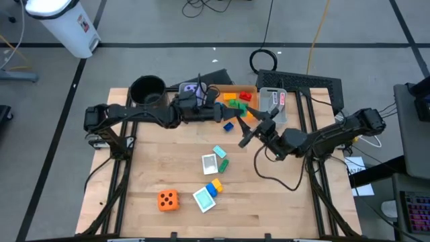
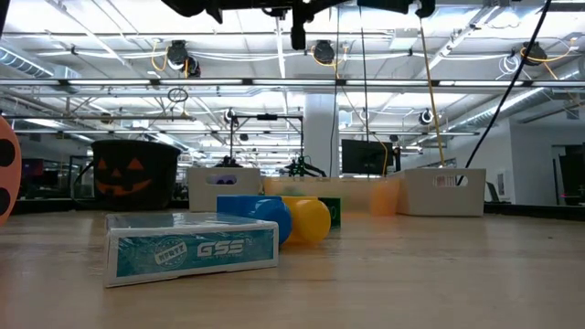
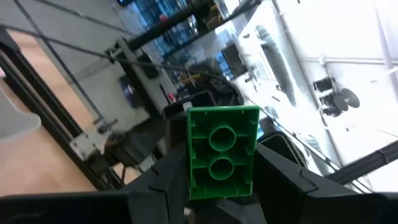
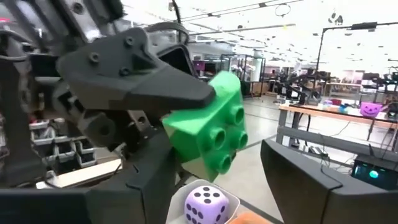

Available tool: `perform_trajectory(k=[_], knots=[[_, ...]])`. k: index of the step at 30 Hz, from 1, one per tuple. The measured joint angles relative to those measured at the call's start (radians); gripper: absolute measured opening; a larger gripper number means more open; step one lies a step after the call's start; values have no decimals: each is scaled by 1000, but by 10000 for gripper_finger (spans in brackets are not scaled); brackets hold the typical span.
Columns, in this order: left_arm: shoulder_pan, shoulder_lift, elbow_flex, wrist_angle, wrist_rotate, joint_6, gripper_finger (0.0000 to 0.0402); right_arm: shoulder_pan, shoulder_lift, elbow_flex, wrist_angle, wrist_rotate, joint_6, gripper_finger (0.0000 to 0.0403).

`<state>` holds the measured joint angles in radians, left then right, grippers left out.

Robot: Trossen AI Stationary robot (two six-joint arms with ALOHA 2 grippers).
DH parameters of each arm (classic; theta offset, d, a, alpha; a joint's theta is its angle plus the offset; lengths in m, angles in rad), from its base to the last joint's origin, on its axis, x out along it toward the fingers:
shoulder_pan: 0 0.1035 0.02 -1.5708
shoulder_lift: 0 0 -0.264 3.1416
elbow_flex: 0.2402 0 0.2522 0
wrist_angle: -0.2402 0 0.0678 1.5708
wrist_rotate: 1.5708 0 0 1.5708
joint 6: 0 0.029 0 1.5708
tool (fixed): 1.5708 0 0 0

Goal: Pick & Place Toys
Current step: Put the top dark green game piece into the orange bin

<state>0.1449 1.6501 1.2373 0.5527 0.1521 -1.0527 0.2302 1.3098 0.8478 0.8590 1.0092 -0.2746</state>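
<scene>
My left gripper (image 1: pixel 218 112) reaches in from the table's left, high over the orange bin (image 1: pixel 250 88), and is shut on a green brick (image 3: pixel 221 152). The right wrist view shows the same brick (image 4: pixel 211 127) studs-out. My right gripper (image 1: pixel 250 131) hangs open just right of it, its fingers (image 4: pixel 298 180) around nothing. A purple die (image 4: pixel 204 204) lies in the grey bin (image 1: pixel 176 87). On the table lie an orange die (image 1: pixel 168 199), teal and white cards (image 1: pixel 213 158) and blue and yellow bricks (image 1: pixel 215 186). My left gripper pinches the green brick between its two fingers, on the two long sides near the end toward the wrist (image 3: pixel 199 183). The fingers come about level from the table's left. The brick sticks out past the fingertips, hollow underside toward the wrist camera, lifted clear.
A round black pot (image 1: pixel 148 89) stands at the far left beside the grey bin. A second grey bin (image 1: pixel 272 101) sits right of the orange one, which holds red and green bricks. A blue brick (image 1: pixel 228 126) lies just before the bins. A teal card box (image 2: pixel 192 247) is near the front.
</scene>
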Motion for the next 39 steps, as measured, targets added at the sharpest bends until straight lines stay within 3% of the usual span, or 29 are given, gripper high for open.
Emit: perform_trajectory(k=[12,17,27,39], knots=[[-2,0,2,-25,-10,10,157,1,-4,0,6,8,-13,113],[-2,-3,3,-52,-12,11,157,1,-4,-2,43,16,-78,89],[5,-3,3,-61,-14,23,157,0,-5,-2,48,12,-81,109],[5,-2,0,-72,-11,23,157,0,-10,-1,77,-44,-108,167]])
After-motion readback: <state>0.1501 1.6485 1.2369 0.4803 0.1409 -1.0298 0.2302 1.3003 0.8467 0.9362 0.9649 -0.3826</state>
